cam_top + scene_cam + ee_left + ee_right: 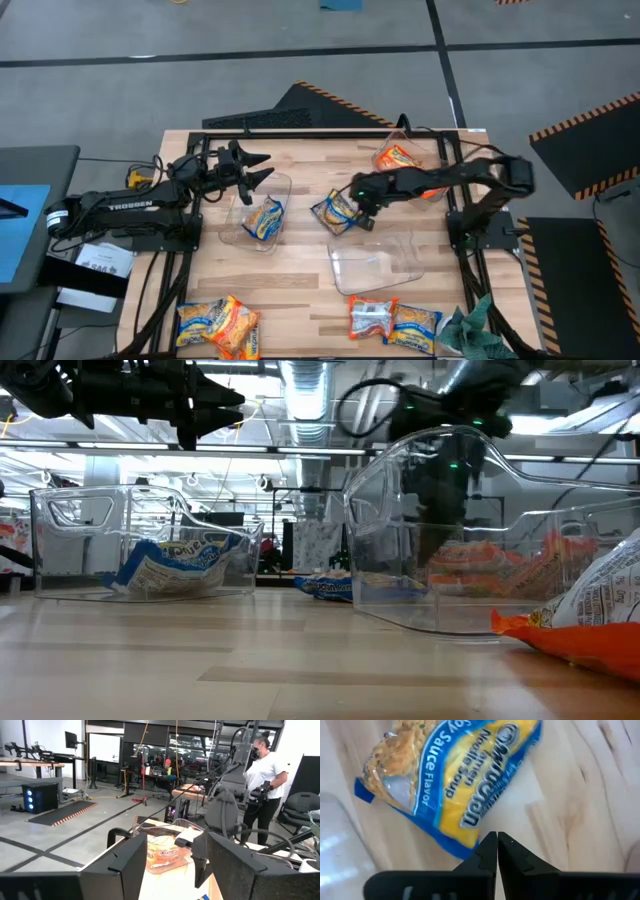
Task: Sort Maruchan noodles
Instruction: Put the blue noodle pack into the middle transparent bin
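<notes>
Fingers of the right hand (497,851) are seen pressed together, empty, beside the yellow-blue packet (455,775); the left hand (258,167) is spread.

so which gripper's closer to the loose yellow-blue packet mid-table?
Right. The right gripper sits at the yellow-blue packet's edge, fingers shut. The left gripper hangs open over the left bin.

Two dark arms — white TROSSEN lettering, black cables, green light
</notes>
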